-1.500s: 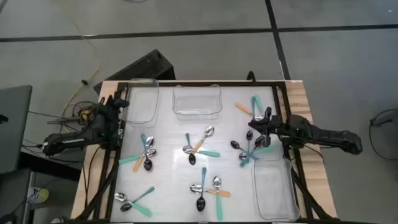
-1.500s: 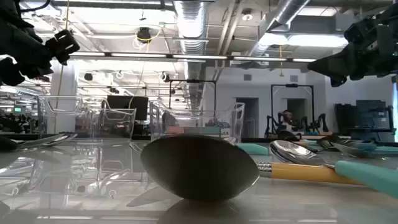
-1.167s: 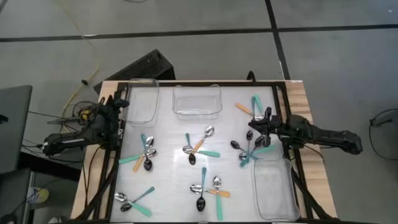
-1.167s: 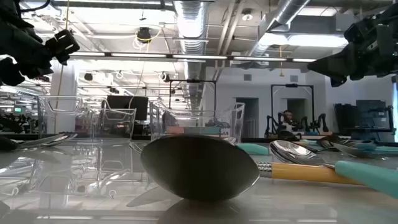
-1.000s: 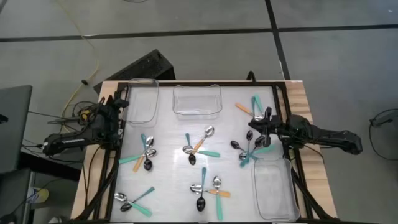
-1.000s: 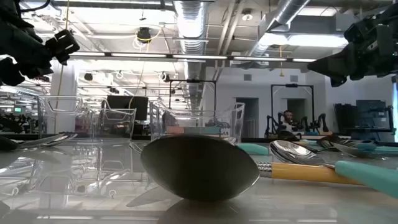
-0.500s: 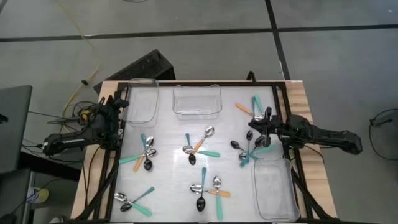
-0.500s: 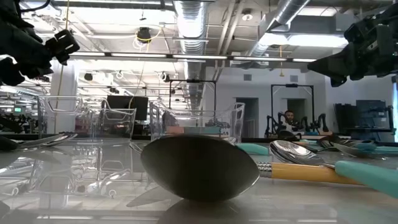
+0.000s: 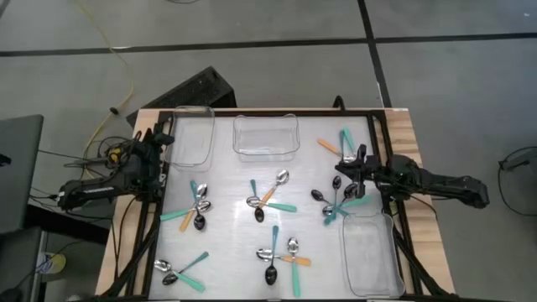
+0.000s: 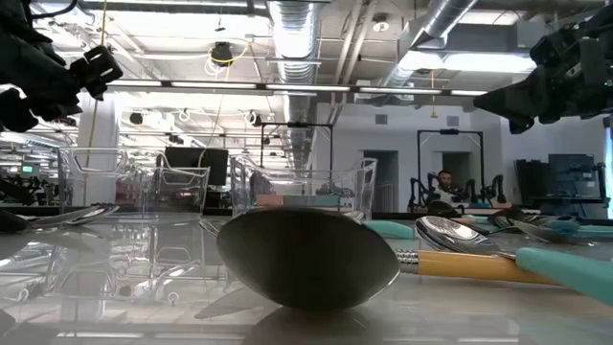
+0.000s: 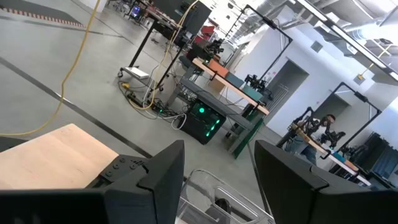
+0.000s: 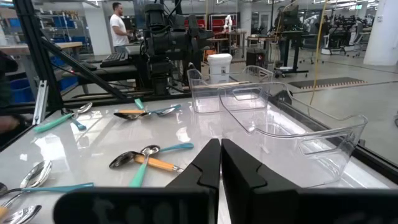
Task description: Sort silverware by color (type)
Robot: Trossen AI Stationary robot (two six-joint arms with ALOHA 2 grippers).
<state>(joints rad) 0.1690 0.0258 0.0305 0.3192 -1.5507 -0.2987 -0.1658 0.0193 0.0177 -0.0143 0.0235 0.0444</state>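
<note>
The spoons point(image 9: 270, 199) lie scattered in small clusters across the white top of the bench point(image 9: 226, 243), from its middle to its front edge and near the right edge, none inside the clear bins point(image 9: 266, 136) at the back edge or the one point(image 9: 369, 252) at the front right corner. The left tool point(image 9: 164, 137) hangs at the left edge beside the back left bin, fingers parted, holding nothing. The right tool point(image 9: 342, 169) hovers over the right-hand cluster, fingers closed together and empty
</note>
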